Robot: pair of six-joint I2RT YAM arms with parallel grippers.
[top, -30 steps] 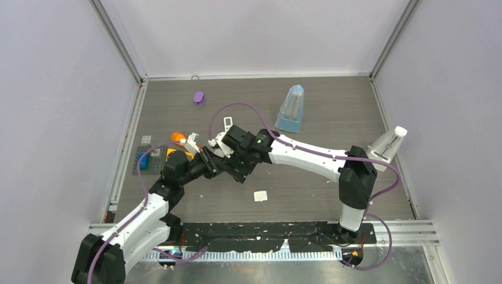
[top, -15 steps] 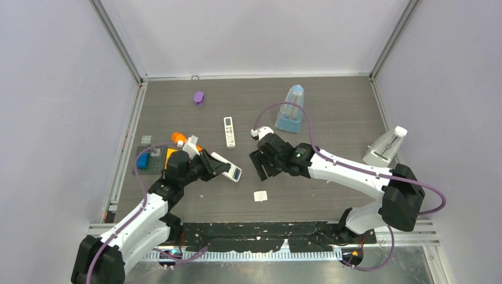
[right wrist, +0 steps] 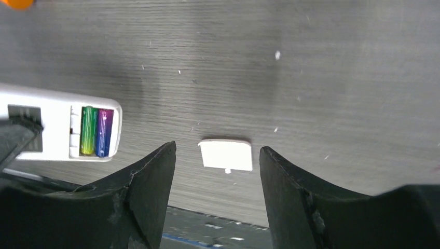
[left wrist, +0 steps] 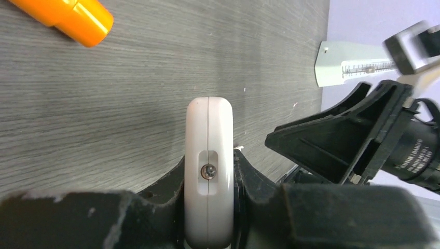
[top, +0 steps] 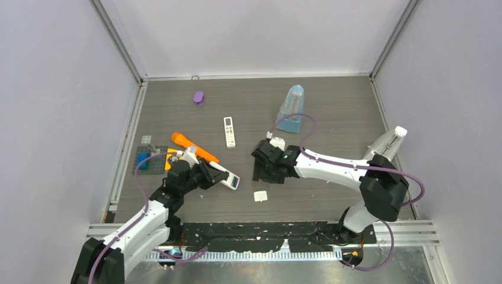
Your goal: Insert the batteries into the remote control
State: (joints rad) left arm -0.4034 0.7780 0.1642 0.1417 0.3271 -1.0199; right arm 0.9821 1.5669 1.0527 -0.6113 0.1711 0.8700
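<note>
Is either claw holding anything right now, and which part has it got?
The left claw grips the white remote by the end away from its open battery bay. The right claw is open and holds nothing.

Left gripper [left wrist: 209, 175] hides one end of the remote [left wrist: 208, 124]

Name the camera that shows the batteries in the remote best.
Right wrist view: the batteries, one green and one purple, lie side by side in the open compartment of the remote. Top external shows only a small coloured spot at the remote's end. Left wrist sees the remote edge-on, batteries hidden.
</note>
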